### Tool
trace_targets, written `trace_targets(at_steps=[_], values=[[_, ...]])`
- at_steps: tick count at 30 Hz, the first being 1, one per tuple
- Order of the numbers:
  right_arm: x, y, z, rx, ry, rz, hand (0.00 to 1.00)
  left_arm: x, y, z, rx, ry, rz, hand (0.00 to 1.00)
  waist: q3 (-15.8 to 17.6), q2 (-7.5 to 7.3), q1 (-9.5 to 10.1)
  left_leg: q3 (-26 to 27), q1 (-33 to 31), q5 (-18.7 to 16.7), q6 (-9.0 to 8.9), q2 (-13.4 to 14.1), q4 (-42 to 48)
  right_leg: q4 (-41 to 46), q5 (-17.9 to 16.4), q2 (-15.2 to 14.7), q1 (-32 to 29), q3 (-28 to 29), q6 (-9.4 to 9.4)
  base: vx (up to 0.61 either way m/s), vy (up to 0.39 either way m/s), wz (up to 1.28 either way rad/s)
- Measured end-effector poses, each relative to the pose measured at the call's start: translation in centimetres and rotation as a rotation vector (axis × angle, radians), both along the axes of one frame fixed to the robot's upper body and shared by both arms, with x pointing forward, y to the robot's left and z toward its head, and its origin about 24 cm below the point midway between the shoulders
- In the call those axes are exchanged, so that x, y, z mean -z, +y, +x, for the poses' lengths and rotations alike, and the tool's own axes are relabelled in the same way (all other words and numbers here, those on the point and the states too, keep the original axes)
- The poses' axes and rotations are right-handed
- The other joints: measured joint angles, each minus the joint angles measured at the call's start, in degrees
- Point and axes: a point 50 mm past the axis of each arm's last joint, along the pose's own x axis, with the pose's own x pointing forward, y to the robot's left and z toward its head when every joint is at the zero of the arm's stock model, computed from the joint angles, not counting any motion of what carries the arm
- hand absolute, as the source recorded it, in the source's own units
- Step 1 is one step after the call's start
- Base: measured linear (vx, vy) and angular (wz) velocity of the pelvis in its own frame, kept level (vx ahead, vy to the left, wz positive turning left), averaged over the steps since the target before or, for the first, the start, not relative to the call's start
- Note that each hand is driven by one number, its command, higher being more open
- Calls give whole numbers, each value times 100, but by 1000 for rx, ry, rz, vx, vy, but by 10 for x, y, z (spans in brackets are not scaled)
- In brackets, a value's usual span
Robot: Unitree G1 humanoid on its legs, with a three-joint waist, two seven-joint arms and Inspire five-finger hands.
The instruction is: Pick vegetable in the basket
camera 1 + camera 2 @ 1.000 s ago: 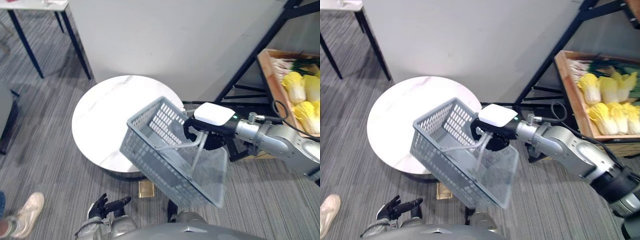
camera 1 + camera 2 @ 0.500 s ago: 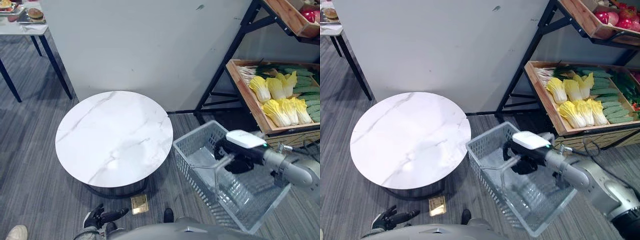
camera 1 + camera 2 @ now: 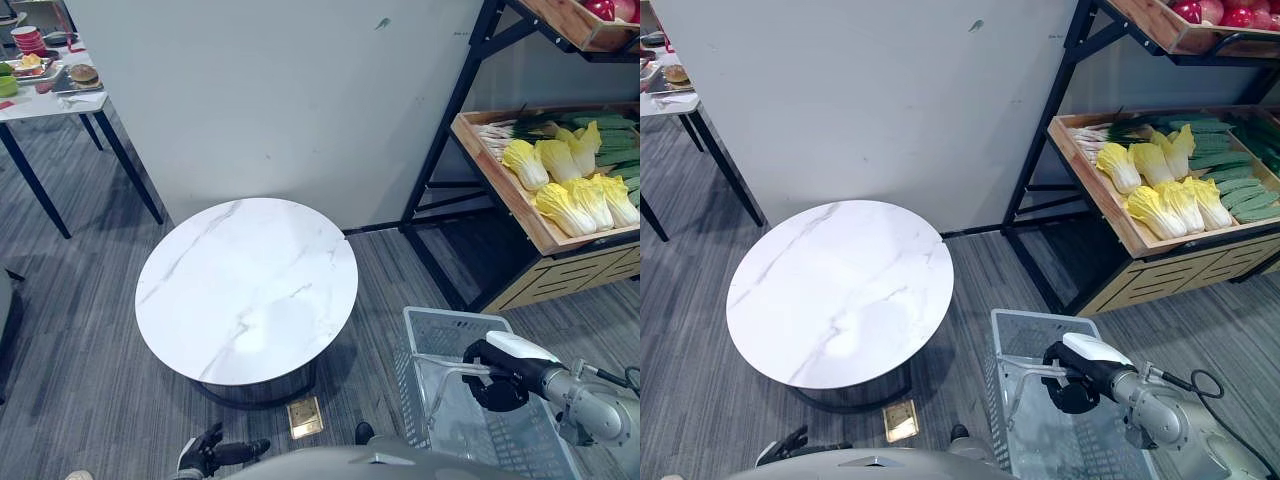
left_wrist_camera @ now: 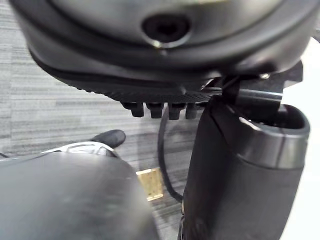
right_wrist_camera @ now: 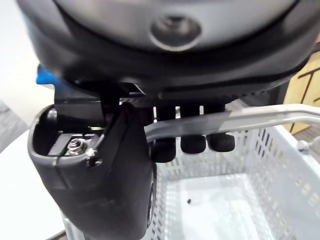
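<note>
My right hand [image 3: 500,368] is shut on the metal handle [image 5: 240,120] of a grey plastic basket [image 3: 440,322], its fingers [image 5: 192,144] curled under the bar. The basket hangs low at the lower right, well above the carpet, with nothing inside. Pale yellow cabbages [image 3: 565,190] lie in a wooden crate [image 3: 495,185] on the shelf to the far right, with green cucumbers [image 3: 1230,180] and leeks [image 3: 1095,135] beside them. The basket sits in front of and below that crate. My left hand [image 3: 205,455] hangs relaxed and open low at the bottom left.
A round white marble table [image 3: 245,290] stands to the left of the basket. The black metal shelf frame [image 3: 450,130] rises between the table and the crate. An upper crate holds red fruit [image 3: 1200,12]. A table with food [image 3: 40,85] stands at the far left.
The whole view has swung toward the shelf. The basket, tilted over the round table before, now hangs level and lower at the right, in front of the vegetable crate.
</note>
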Motion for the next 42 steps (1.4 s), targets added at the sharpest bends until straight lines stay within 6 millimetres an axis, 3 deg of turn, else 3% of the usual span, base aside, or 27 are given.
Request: trace_targets(at_steps=[7,12,14,16,17,18,21,26,31,34,36,37,38,39,40,41,42], values=[[7,8,1,7,-9,16,0,0,0,-2,-5,1,1,100,40,-26,161,273,137,-77,43,-66,4,21,-14,-11,-20,346,31,9,17,-16],[1,9,11,1,-53,14,0,-1,4,-4,-25,0,11,100,148,-191,187,779,522,-254,2,-64,30,157,-64,83,-6,835,104,53,34,-53],[-3,7,16,22,-81,17,0,-2,9,-5,-60,-7,20,100,262,-316,167,956,589,-465,-11,-28,295,276,-115,105,-17,1047,123,53,30,-54],[-15,4,29,74,-169,38,0,-5,15,-1,-98,-51,39,100,524,-435,131,1198,426,-1064,-86,254,1322,463,-159,174,-14,1323,155,42,25,-66],[-21,1,32,88,-200,34,0,-6,16,1,-101,-57,44,100,592,-421,111,1219,333,-1260,-93,378,1668,504,-169,224,-15,1369,172,-11,24,-51],[-32,-6,41,126,-271,18,0,-7,15,5,-109,-76,48,100,709,-351,50,1234,133,-1685,-120,683,2406,576,-190,342,-17,1411,200,-36,32,-33],[-46,-20,45,201,-350,-11,0,-7,15,9,-141,-100,47,100,830,-271,51,1187,-66,-2169,-101,1071,3218,740,-248,510,-12,1413,162,-28,95,-11],[-63,-29,52,257,-449,-2,0,-11,18,17,-157,-141,55,100,1099,-287,-79,926,-217,-2780,11,1340,4154,1519,-753,583,-53,1329,232,29,158,15],[-57,-32,37,390,-503,61,0,-12,21,18,-124,-139,69,100,1184,-368,-154,908,34,-3178,64,1341,4624,2257,-1181,549,11,1388,257,27,142,9],[-46,-26,20,435,-483,105,0,-13,26,20,-40,-120,104,100,1192,-468,-255,1104,226,-3310,81,1375,4641,2278,-1146,614,10,1551,283,-48,104,-28],[-42,-21,21,452,-487,136,0,-14,27,27,-2,-119,110,100,1221,-421,-247,1454,138,-3367,113,1597,4749,2102,-743,797,-240,1814,356,-97,59,-103],[-40,-18,22,455,-492,152,0,-15,27,33,30,-120,111,100,1219,-366,-227,1753,25,-3349,149,1733,4775,1907,-312,906,-487,1763,266,-134,60,-122],[-41,-18,24,461,-502,160,0,-16,29,38,37,-133,126,100,1276,-330,-254,1982,-55,-3282,267,1782,4711,1568,117,824,-621,1138,40,-111,46,-111],[-42,-19,24,466,-506,163,0,-17,30,40,36,-139,132,100,1337,-305,-248,2116,-62,-3221,383,1797,4642,1387,232,731,-601,701,-146,-103,39,-73],[-43,-21,24,470,-506,150,0,-18,31,46,35,-152,138,100,1400,-282,-267,2269,-96,-3171,477,1793,4582,1705,7,408,-651,-399,-572,-77,51,-44],[-43,-22,24,473,-502,144,0,-19,30,48,35,-154,137,100,1406,-270,-256,2361,-110,-3152,515,1794,4548,2002,-157,198,-656,-843,-759,-107,116,-57],[-46,-21,32,463,-511,147,0,-18,30,52,23,-155,130,100,1409,-230,-222,2543,-105,-3058,578,1796,4428,2830,-454,-295,-661,-1496,-950,-90,119,-57]])
